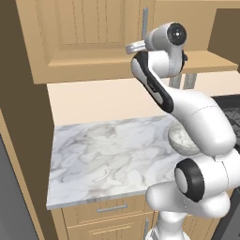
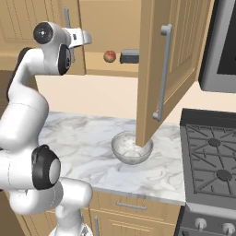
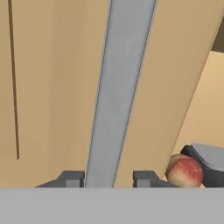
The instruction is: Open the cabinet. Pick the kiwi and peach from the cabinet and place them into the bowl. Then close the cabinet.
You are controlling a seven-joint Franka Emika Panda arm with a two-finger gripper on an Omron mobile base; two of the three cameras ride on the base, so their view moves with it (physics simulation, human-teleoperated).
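The cabinet's [image 1: 84,37] left door is closed, and its right door [image 2: 173,55] stands swung wide open. In the hand view my gripper [image 3: 109,179] straddles the left door's silver bar handle [image 3: 118,96], one fingertip on each side and a narrow gap still showing on the right. The peach [image 2: 109,56] sits on the cabinet shelf next to a dark grey block [image 2: 130,56]; in the hand view the peach [image 3: 184,171] shows just right of my fingertips. The grey speckled bowl [image 2: 131,148] stands empty on the marble counter below the open door. The kiwi is hidden.
The open door's lower corner hangs well above the bowl's rim. A gas stove [image 2: 214,159] adjoins the counter on the right, under a dark appliance [image 2: 223,46]. Drawers [image 1: 112,207] with short handles run below the marble counter [image 1: 103,154]. A tall brown panel [image 1: 23,117] bounds the left.
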